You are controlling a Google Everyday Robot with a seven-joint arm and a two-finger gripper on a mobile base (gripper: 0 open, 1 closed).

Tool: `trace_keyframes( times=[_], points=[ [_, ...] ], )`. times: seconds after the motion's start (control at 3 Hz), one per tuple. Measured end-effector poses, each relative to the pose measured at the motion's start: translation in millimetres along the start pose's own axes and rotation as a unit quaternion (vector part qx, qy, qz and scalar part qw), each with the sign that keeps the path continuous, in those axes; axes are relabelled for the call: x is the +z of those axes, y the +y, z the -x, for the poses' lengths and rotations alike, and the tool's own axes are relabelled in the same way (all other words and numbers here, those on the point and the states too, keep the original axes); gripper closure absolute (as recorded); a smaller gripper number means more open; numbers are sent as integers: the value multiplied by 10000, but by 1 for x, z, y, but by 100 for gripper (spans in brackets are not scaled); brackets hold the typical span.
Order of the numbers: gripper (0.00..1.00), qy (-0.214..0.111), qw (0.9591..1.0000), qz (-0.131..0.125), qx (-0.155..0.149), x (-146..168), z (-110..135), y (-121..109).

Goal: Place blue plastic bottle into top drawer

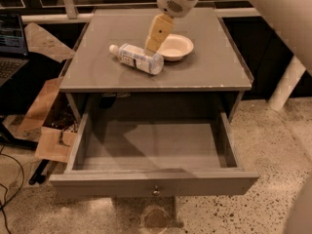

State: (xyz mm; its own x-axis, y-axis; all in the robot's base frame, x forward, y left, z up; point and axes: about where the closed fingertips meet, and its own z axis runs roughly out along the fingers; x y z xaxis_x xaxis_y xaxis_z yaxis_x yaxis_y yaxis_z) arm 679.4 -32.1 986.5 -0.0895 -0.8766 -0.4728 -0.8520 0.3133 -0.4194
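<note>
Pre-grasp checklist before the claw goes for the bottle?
1. Top drawer pulled open: ok.
2. Nothing visible inside the drawer: ok.
3. Blue plastic bottle on its side on the cabinet top: ok.
4. Claw positioned at the bottle's base end: ok.
5. Claw touching the bottle: cannot tell.
6. Gap between the bottle and the white bowl: cannot tell.

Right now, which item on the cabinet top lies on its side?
The blue plastic bottle, cap pointing left; the white bowl beside it sits upright. The end effector hangs above the bottle's base end.
</note>
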Motion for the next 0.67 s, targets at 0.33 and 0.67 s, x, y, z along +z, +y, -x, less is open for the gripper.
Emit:
trace_keyframes(
  times=[0.33, 0.67],
  points=[
    [0, -51, 9998, 148, -103, 15, 14, -10],
    [0, -137, 9984, 516, -195, 41, 30, -7]
  ],
)
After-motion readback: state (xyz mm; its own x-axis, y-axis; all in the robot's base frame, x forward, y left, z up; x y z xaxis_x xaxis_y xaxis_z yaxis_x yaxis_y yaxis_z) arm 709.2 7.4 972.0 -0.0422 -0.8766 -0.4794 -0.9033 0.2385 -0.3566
